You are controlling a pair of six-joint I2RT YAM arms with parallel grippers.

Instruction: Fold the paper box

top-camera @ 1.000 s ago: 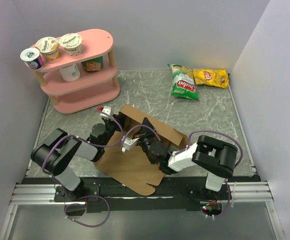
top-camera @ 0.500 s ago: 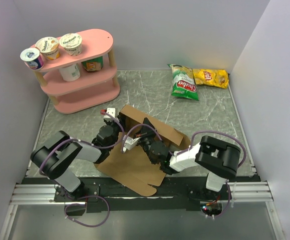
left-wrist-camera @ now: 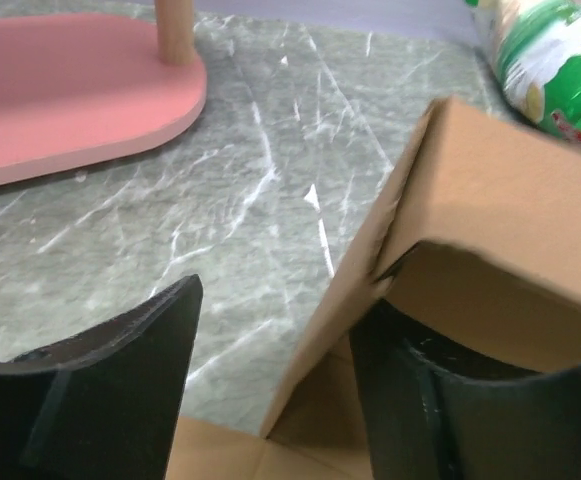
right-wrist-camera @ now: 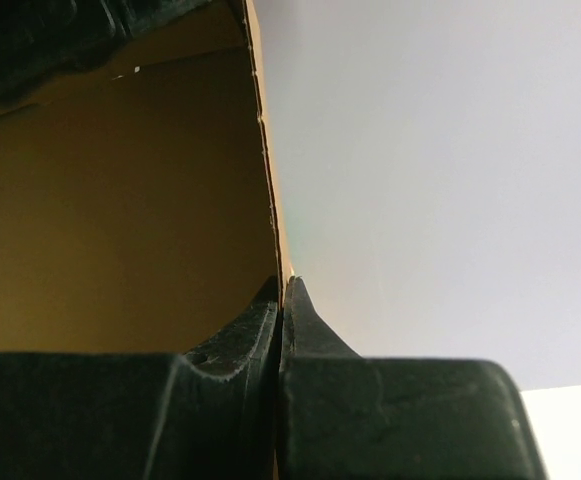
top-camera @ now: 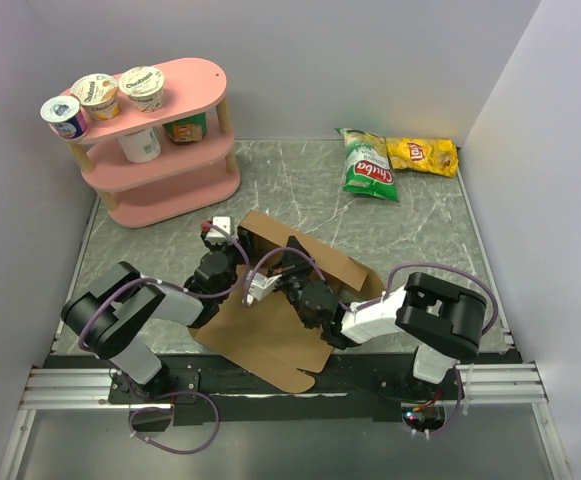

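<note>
The plain brown cardboard paper box [top-camera: 260, 335] lay half-formed near the middle of the grey marbled table [top-camera: 420, 230], between the two arms. Its base was flat and its far wall was raised at a slant.

The right gripper [right-wrist-camera: 282, 300] had its black fingers pressed together on the thin edge of a raised panel, and it held that panel up. Over the last second the box had barely shifted, but the left gripper [left-wrist-camera: 275, 335] had edged in towards the far-left corner. Its jaws were spread wide, with the corner wall standing between them and nothing clamped.

That suggested the corner was being lined up for the next fold, with the box's walls still to be closed.

Further out, a pink three-tier shelf [top-camera: 160, 170] with yoghurt cups stood at the far left. A green chip bag [top-camera: 370, 165] and a yellow chip bag [top-camera: 422, 155] lay at the far right, well apart from the box.
</note>
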